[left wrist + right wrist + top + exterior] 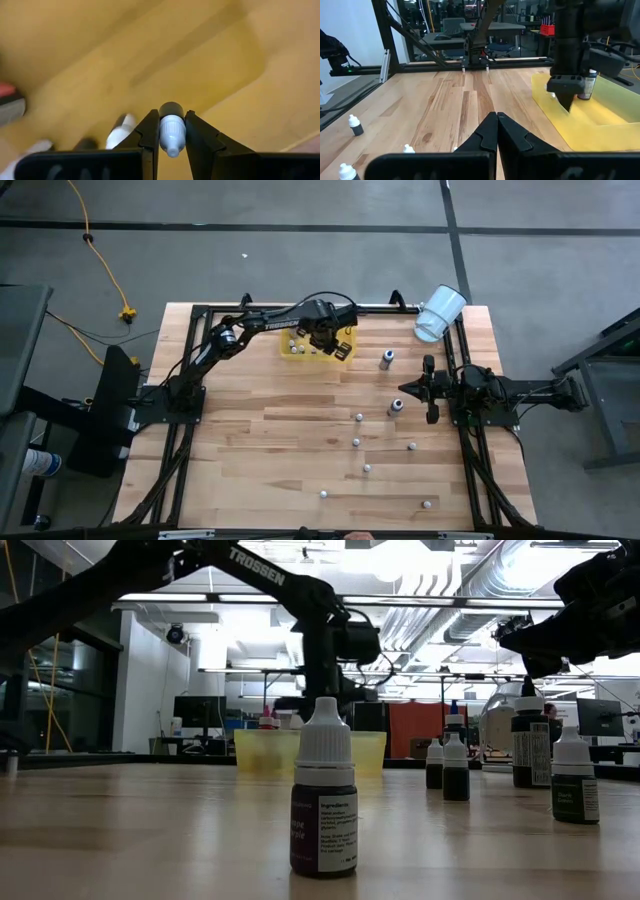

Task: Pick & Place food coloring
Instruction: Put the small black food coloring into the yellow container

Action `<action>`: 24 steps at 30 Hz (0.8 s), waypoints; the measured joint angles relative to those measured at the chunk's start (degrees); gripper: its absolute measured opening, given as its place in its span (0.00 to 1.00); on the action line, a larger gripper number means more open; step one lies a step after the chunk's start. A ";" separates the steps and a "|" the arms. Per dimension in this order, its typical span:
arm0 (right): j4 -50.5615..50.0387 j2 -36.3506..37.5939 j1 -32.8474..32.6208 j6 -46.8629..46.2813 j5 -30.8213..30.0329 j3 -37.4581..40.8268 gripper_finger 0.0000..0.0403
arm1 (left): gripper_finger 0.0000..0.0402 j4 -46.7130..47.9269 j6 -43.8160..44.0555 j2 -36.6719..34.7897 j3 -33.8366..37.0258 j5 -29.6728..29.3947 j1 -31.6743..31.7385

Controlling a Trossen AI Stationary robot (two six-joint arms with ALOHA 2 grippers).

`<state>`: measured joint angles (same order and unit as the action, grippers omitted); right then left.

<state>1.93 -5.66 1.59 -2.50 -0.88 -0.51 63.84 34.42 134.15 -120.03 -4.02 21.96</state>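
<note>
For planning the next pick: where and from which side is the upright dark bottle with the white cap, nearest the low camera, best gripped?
Grip the dark bottle with the white cap at its narrower cap, probably from straight above; it stands upright and apart from its neighbours.

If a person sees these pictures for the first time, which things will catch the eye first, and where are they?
The left gripper hangs over the yellow tray at the table's far edge, with a small white-capped bottle between its fingers. In the low view, one dark bottle stands large in front, upright on the wooden table. A white cup lies tipped at the far right corner, and the right gripper waits shut near the right edge.
</note>
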 joint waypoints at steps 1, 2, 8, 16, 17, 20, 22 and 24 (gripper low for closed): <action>0.00 0.01 -0.01 0.00 0.01 0.00 0.00 | 0.14 -0.59 0.19 0.06 -0.13 -0.29 0.04; 0.00 0.00 0.01 0.00 0.01 -0.01 0.00 | 0.14 -0.39 0.24 0.06 -0.13 -0.32 0.04; 0.00 -0.01 0.01 0.00 0.00 0.01 0.00 | 0.14 -0.26 0.10 0.28 -0.11 -0.72 0.06; 0.00 -0.02 0.00 0.00 0.02 0.02 0.00 | 0.14 0.88 -1.14 0.28 -0.08 -1.09 0.13; 0.00 -0.01 0.00 0.00 0.00 0.00 0.00 | 0.14 0.57 -1.14 0.28 0.06 -1.11 0.13; 0.00 0.00 0.01 0.00 0.01 0.01 0.00 | 0.14 0.53 -1.14 0.26 1.02 -1.11 0.13; 0.00 -0.02 -0.01 0.00 -0.01 0.01 0.00 | 0.14 0.32 -1.14 0.26 1.68 -1.09 0.13; 0.00 0.00 0.01 0.00 -0.01 0.02 0.00 | 0.14 0.26 -1.13 0.26 2.30 -1.09 0.14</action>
<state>1.93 -5.65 1.60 -2.50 -0.89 -0.49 64.10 33.29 134.41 -117.73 -5.10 22.10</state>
